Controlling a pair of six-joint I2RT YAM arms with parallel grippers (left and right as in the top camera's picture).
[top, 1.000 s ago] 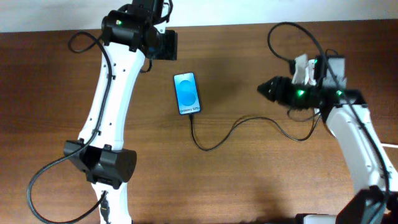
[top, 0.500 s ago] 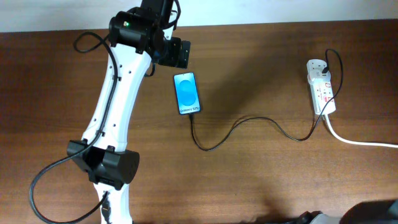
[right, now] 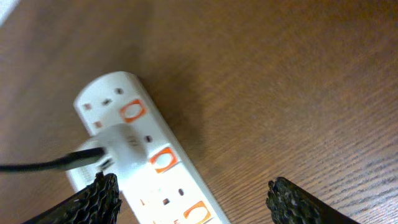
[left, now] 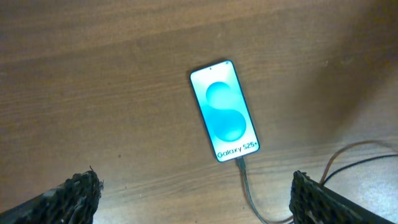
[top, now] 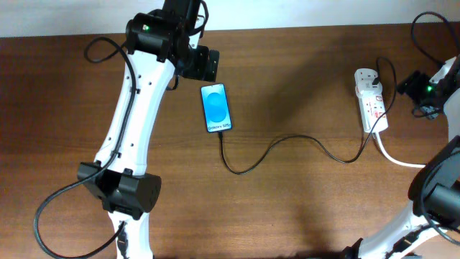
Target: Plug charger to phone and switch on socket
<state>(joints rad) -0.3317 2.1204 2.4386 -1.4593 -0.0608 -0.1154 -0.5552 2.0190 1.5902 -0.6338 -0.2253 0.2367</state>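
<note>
The phone (top: 216, 108) lies flat on the bench (top: 287, 208), screen up and lit blue. In the overhead view it is just below the left gripper (top: 208, 63) and a little to its right. In the left wrist view the phone is ahead of this gripper, not between its fingers (left: 74, 196). They show only at the two bottom corners, far apart, so this gripper is wide open and holds nothing.

The charger (top: 287, 140), a thin black cable, meets the short lower edge of the phone, and its connector seems to sit in the port there. It runs in a loose wave across the bench to the socket (top: 371, 99) at the right side, where a white plug (right: 121, 146) sits in the strip.

The right gripper (top: 406, 86) is just beside the socket, on its right, apart from it. In the right wrist view the socket lies ahead and left of the gap, its orange-red switches (right: 132, 111) visible. This gripper is spread wide and touches nothing. Whether a switch is pressed on, I cannot tell.
</note>
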